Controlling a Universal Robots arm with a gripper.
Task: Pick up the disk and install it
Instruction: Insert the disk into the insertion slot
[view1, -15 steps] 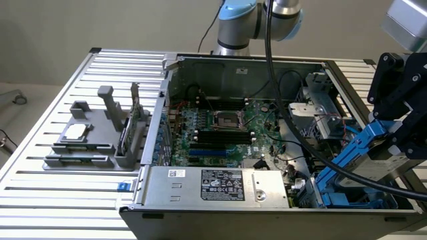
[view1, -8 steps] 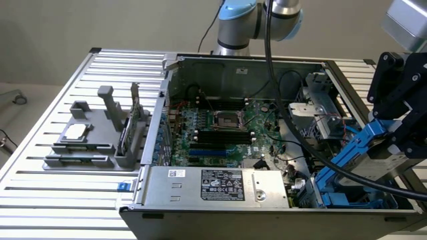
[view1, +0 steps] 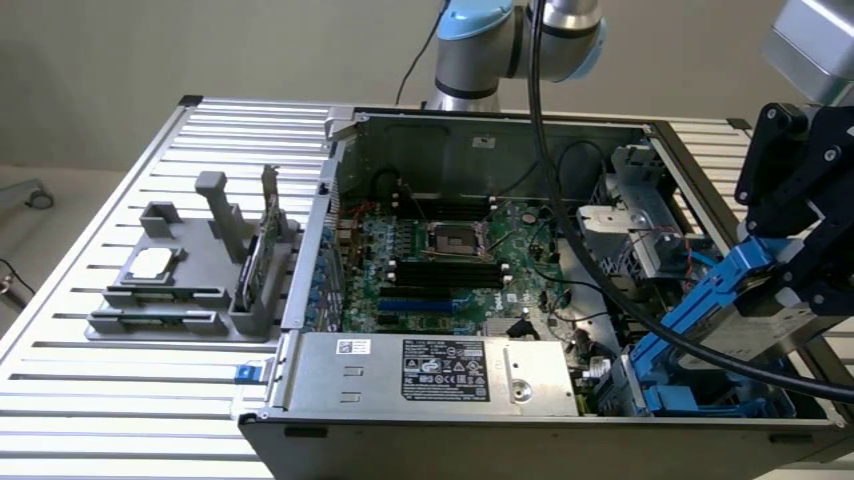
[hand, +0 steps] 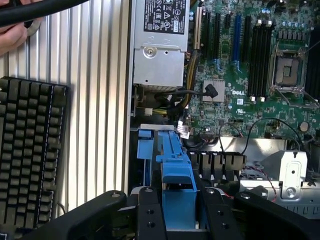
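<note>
**A:** Where's the disk (view1: 785, 318)?

**B:** In the gripper (hand: 180, 212). Its two black fingers (hand: 150, 210) are closed onto the disk's blue carrier (hand: 177, 175), one on each side, so the jaws stand partway in rather than fully together. The disk hangs tilted, one end down, over a corner of the open computer case (view1: 534, 447).

**A:** What lies just past the fingertips?

**B:** The drive bay (view1: 667, 385), with blue plastic guides, sits directly under the lowered end. Loose wires (hand: 172, 97) run close alongside it. The power supply (view1: 427, 372) is off to one side of the gripper, and the motherboard (view1: 441, 260) lies beyond that.

**A:** How should this step be done well?

**B:** I judge the step to be seating the disk. Square the carrier to the guides before it goes down, travel straight along them, and ease off if it binds, since a skewed carrier would likely jam. The wires could get pinched. The thick black cable (view1: 561, 210) trailing across the case shouldn't snag either.

**A:** Counts?

**B:** One disk, one gripper with two fingers, one power supply, and one motherboard with one processor socket (hand: 287, 70). Farthest from the gripper is one grey holder (view1: 187, 290) on the slatted table (view1: 67, 390), carrying one small processor chip (view1: 150, 262). There is also one keyboard (hand: 30, 150), with one person's hand (hand: 12, 37) near it.
</note>
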